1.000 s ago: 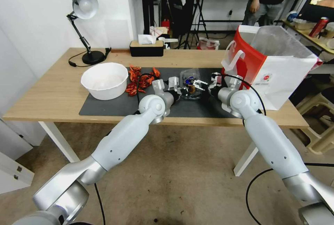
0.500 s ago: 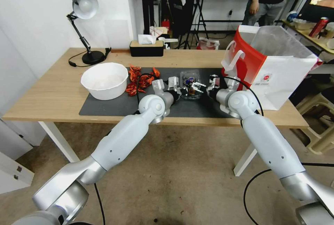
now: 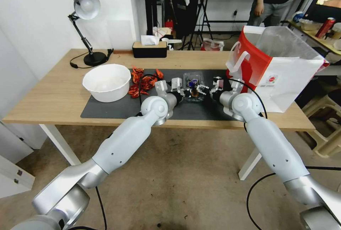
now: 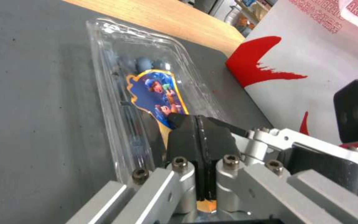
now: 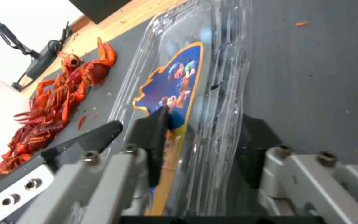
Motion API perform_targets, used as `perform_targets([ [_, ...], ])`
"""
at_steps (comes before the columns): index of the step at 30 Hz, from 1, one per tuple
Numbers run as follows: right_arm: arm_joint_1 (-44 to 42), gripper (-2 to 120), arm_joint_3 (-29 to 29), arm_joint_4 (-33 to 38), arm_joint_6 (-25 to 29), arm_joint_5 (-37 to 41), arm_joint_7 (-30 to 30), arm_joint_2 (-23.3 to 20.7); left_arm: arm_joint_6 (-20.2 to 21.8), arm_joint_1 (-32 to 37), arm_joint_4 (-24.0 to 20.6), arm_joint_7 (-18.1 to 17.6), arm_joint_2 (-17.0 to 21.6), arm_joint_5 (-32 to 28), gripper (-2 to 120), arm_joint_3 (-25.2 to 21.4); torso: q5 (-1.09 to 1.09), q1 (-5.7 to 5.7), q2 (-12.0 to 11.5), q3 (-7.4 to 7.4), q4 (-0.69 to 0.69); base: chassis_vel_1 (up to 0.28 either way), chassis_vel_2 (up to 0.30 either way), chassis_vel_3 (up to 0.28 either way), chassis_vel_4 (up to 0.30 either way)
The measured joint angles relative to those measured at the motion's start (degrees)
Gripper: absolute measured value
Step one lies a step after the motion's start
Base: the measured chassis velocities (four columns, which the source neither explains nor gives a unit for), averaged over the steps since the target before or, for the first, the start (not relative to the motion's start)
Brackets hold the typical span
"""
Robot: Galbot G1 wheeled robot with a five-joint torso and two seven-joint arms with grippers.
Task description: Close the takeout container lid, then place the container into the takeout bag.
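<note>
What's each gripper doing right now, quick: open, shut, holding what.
Left gripper: shut, fingertips together on top of the takeout container at its label.
Right gripper: open, fingers either side of the container's edge, on the black mat.

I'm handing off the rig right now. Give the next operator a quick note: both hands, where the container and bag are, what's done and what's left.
Left hand: fingers pressed together, resting on top of the lid at the takeout container.
Right hand: open, one finger on the lid's label, the other on the far side of the container's edge; whether it grips is unclear.
Container: on the dark mat, mid-table, lid folded down flat; whether it has snapped shut cannot be told.
Takeout bag: upright and open on the table's right end, beside the right arm.
Done: lid brought down.
Left: confirm closure, lift the container, place it in the bag.
</note>
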Motion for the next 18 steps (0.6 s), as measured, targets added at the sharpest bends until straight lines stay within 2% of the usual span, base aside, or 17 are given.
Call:
perform_targets([
  [1, 0.0, 28, 0.0, 0.0, 0.0, 0.0, 0.1, 0.1, 0.0, 0.0, 0.0, 0.0, 0.0, -0.1, 0, -0.1, -0.01, 0.00, 0.0, 0.00, 0.00, 0.000, 0.000, 0.000, 0.000],
  [3, 0.0, 26, 0.0, -0.1, 0.0, 0.0, 0.1, 0.1, 0.0, 0.0, 0.0, 0.0, 0.0, -0.1, 0, -0.2, -0.01, 0.00, 0.0, 0.00, 0.00, 0.000, 0.000, 0.000, 0.000],
  [5, 0.0, 13, 0.1, -0.1, 0.1, 0.0, 0.1, 0.2, 0.0, -0.1, -0.1, 0.0, 0.1, -0.1, 0, -0.3, -0.01, 0.00, 0.0, 0.00, -0.01, 0.000, 0.000, 0.000, 0.000],
  [7, 0.0, 11, 0.1, -0.1, 0.1, 0.0, 0.1, 0.2, 0.0, -0.1, -0.1, 0.0, 0.1, -0.1, 0, -0.3, 0.00, 0.00, 0.0, 0.00, 0.00, 0.000, 0.000, 0.000, 0.000],
  [9, -0.1, 1, 0.1, -0.1, 0.2, 0.0, 0.1, 0.2, 0.0, -0.1, -0.1, -0.1, 0.1, -0.2, 0, -0.6, -0.01, 0.00, 0.0, 0.00, 0.00, 0.000, 0.000, 0.000, 0.000],
  [18, -0.2, 0, 0.3, 0.1, 0.3, 0.1, 0.1, 0.0, -0.1, 0.0, -0.7, -0.4, 0.4, -0.5, 0, -1.6, 0.00, 0.00, 0.0, 0.00, 0.00, 0.000, 0.000, 0.000, 0.000],
])
